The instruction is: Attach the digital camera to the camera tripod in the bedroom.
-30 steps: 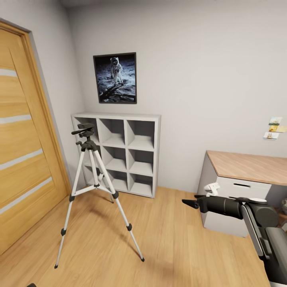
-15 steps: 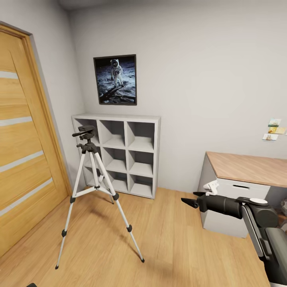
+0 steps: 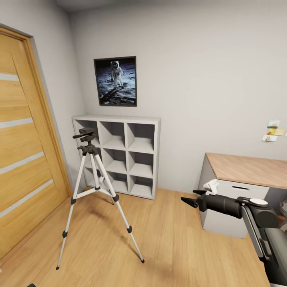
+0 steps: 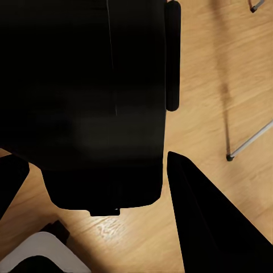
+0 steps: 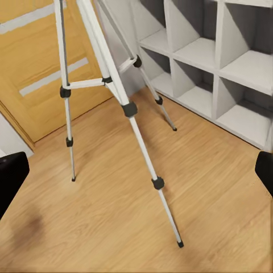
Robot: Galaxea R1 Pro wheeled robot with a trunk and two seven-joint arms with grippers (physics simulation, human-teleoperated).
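Here's the bedroom, with its wooden door [image 3: 24,139] at the edge, and beside it the grey cube shelf [image 3: 123,153] against the wall under an astronaut picture [image 3: 115,80]. Just in front of that shelf stands the camera tripod [image 3: 93,191], legs splayed on the wood floor [image 3: 167,239]. The right claw [image 3: 194,198] hovers well apart from the shelf, fingers spread open. The left claw [image 4: 91,187] is clamped around the digital camera [image 4: 91,96].
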